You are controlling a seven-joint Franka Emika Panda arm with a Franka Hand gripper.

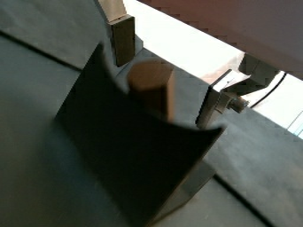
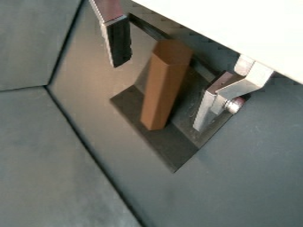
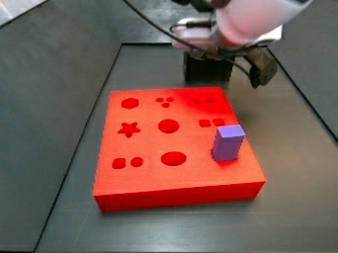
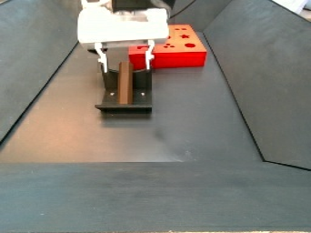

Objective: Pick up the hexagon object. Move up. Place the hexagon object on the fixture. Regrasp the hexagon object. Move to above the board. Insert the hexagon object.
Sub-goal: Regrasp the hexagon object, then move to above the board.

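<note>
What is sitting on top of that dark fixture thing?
The brown hexagon object leans on the fixture, with the gripper around it, jaws open on either side, not touching. Where the peg's lower end meets the fixture is hidden in a wrist view by the fixture's wall.

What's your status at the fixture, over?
End effector open over the fixture, fingers either side of the peg, apparently not gripping. Peg leans on the fixture. Board waits apart, purple block on it.
</note>
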